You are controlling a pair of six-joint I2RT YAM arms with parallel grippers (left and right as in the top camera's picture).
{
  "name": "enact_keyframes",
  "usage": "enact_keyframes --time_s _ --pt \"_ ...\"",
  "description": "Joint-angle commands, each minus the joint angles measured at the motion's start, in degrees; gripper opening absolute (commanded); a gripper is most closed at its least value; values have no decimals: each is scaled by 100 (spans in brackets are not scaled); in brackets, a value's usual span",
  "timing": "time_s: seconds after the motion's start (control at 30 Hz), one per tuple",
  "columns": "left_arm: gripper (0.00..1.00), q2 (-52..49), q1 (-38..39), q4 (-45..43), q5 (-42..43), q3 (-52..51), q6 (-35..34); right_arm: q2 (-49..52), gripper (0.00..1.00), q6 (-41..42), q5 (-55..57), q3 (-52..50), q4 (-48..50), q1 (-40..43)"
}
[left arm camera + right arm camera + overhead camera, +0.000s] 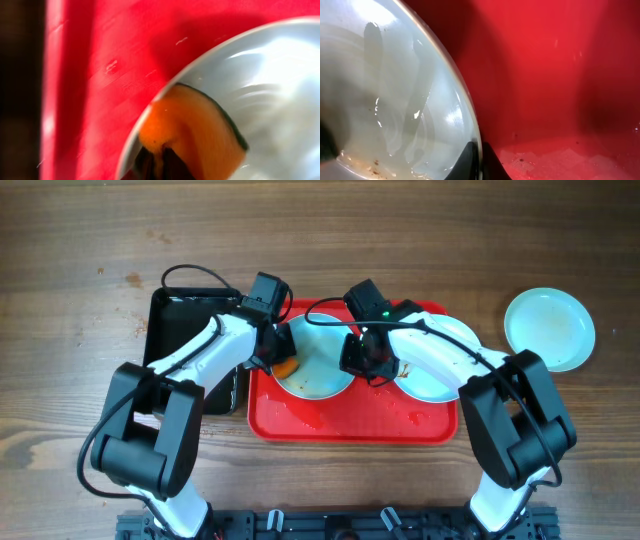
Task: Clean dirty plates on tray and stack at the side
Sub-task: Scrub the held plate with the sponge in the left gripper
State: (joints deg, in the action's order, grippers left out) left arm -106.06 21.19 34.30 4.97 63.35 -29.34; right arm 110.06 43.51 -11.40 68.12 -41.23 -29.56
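Note:
On the red tray (350, 420) lie two pale plates: a middle one (318, 370) and a right one (432, 380). My left gripper (280, 360) is shut on an orange sponge (195, 130) with a dark green edge and presses it on the middle plate's left rim (280, 100). My right gripper (362, 360) is shut on that plate's right rim (395, 100), one finger on each side (479, 160). A third plate (549, 328) lies on the table at the right, off the tray.
A black tray (185, 320) stands left of the red tray, partly under my left arm. The red tray's floor (560, 100) is wet with small specks near the front. Wooden table all round.

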Motion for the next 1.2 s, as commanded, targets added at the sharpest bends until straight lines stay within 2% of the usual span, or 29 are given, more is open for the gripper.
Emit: enact_keyframes --time_s 0.0,0.03,0.2,0.33,0.43,0.53,0.7,0.77,0.87,0.97,1.07,1.17 --pt "4 -286 201 -540 881 -153 439 332 4 -15 361 -111 -109 17" --pt "4 -286 332 -831 1272 -153 704 332 4 -63 361 -111 -120 17" --pt "4 -315 629 -986 1725 -153 907 332 4 -136 356 -111 -170 17" --pt "4 -413 868 -409 1659 -153 944 332 4 -136 273 -111 -186 17" --pt "4 -444 839 433 203 -153 551 332 4 -140 275 -111 -184 17" --pt "4 -444 656 782 -1005 -153 -24 332 4 -149 275 -111 -184 17" --pt "4 -444 341 793 -2382 -153 -855 332 5 -160 275 -111 -188 17" --pt "4 -444 280 595 -2603 -153 -1038 332 4 -181 275 -111 -188 17" --pt "4 -444 280 101 -2024 -153 -962 332 4 -271 275 -111 -190 17" --pt "4 -444 278 -1014 -396 -153 -863 332 4 -291 278 -111 -251 17" --pt "4 -444 280 -1696 514 -153 -863 332 4 -302 278 -111 -295 17" --pt "4 -446 280 -1897 1054 -153 -861 332 4 -299 278 -111 -297 17"
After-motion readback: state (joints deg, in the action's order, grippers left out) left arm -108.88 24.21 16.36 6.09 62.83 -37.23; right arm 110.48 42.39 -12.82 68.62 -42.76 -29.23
